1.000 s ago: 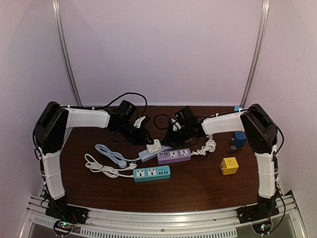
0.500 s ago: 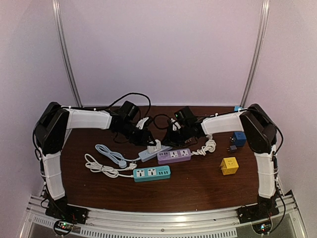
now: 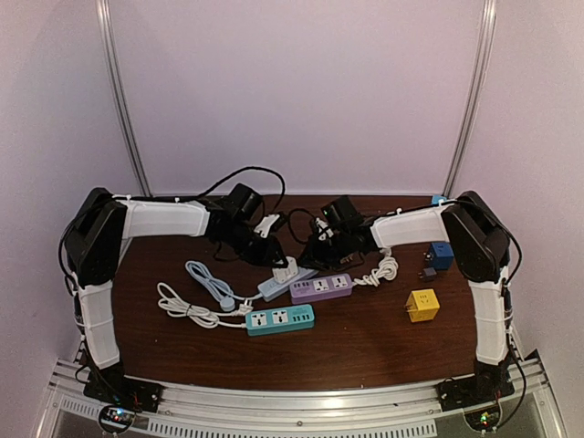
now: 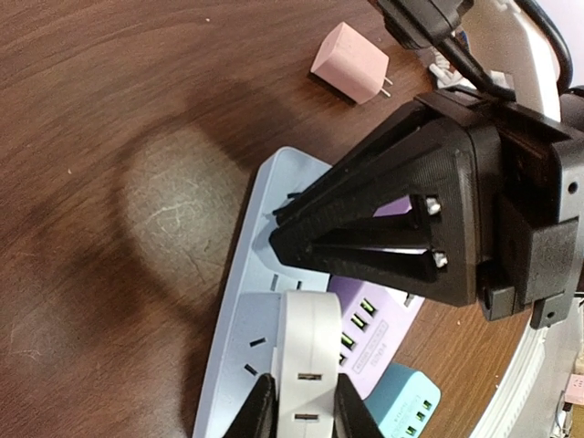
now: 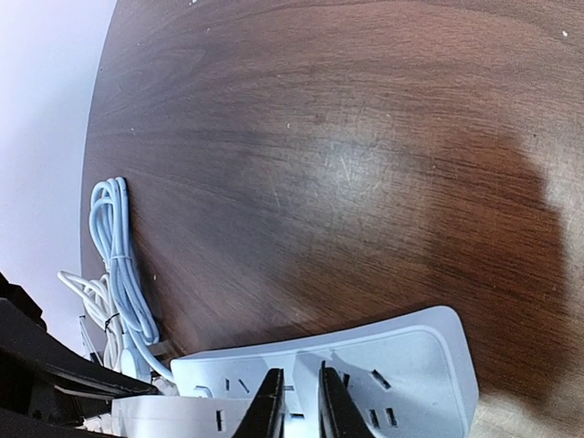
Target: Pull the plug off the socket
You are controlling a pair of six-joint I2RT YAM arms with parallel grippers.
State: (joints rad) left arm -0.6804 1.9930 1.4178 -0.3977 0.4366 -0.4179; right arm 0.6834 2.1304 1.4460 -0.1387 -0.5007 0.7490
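Observation:
A white plug (image 4: 319,360) stands in the light-blue socket strip (image 4: 239,310), near the table's middle in the top view, plug (image 3: 286,270) on strip (image 3: 274,286). My left gripper (image 4: 306,415) is shut on the plug, one finger on each flank. My right gripper (image 5: 301,411) has its fingers almost together, tips pressed on the strip's face (image 5: 401,360) just beside the plug (image 5: 169,420). The left wrist view shows that black gripper (image 4: 281,245) bearing down on the strip's far end. From above, the left gripper (image 3: 276,259) and right gripper (image 3: 311,259) flank the plug.
A purple strip (image 3: 320,286) and a teal strip (image 3: 279,318) lie right in front of the light-blue one. Coiled cables (image 3: 208,281) rest to the left, a white coil (image 3: 385,267) to the right. A yellow cube (image 3: 422,305), a blue cube (image 3: 442,255) and a pink adapter (image 4: 350,64) lie nearby.
The left gripper's jaws have narrowed onto the white plug. The light-blue cable coil has shifted slightly to the right. The right arm has stayed put.

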